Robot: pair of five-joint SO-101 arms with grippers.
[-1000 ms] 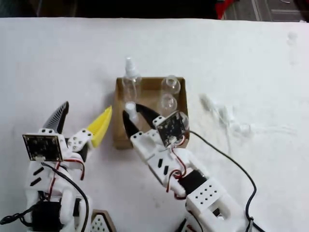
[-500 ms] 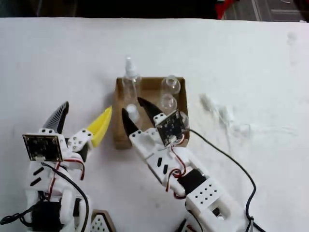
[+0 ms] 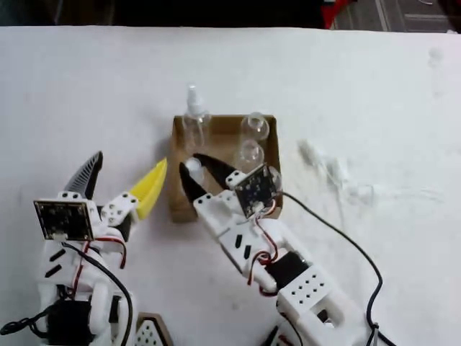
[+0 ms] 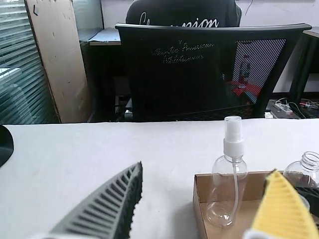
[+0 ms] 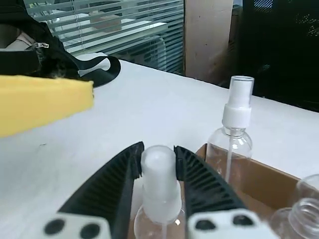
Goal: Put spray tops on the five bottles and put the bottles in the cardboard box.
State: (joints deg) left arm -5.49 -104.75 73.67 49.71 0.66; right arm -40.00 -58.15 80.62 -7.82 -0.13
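The right hand (image 5: 158,150), nearer than the spread left hand (image 3: 130,158) at lower left, pinches the spray top (image 5: 159,172) of an upright bottle (image 5: 149,219), long axis vertical, standing in the cardboard box (image 3: 175,137) near centre frame.

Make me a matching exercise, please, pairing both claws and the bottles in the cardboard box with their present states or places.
Things: 1 left claw; 2 right claw; 3 capped free bottle; 4 topless bottles.
States: A box side away from the left arm; B open, beside the cardboard box; C shut on a spray top; D box's far corner, left arm's side.
Pairs: 1-B, 2-C, 3-D, 4-A.
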